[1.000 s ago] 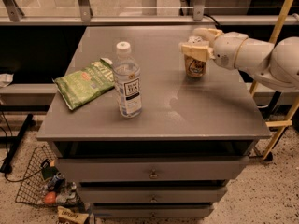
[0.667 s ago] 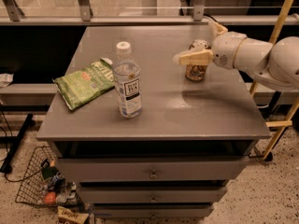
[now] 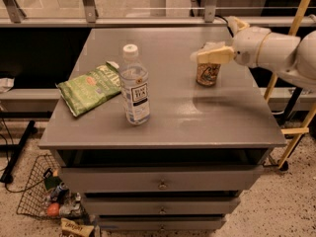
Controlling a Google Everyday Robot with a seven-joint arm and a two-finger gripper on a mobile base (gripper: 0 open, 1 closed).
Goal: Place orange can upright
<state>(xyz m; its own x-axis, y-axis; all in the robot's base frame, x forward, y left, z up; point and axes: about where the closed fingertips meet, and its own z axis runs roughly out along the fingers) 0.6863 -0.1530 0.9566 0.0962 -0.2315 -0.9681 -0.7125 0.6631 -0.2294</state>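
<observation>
The orange can stands upright on the grey table top, toward the right rear. Its body is orange-copper with pale markings. My gripper hovers just above the can's top, coming in from the right on a white arm. The fingers are pale, spread apart and hold nothing. The can's top rim is partly hidden behind them.
A clear plastic bottle with a white cap stands at the table's middle left. A green snack bag lies at the left edge. A yellow frame stands right of the table. A wire basket sits on the floor at the left.
My gripper was already open near the can a second ago. It has opened wider and risen slightly, above the can, which stays standing on the table.
</observation>
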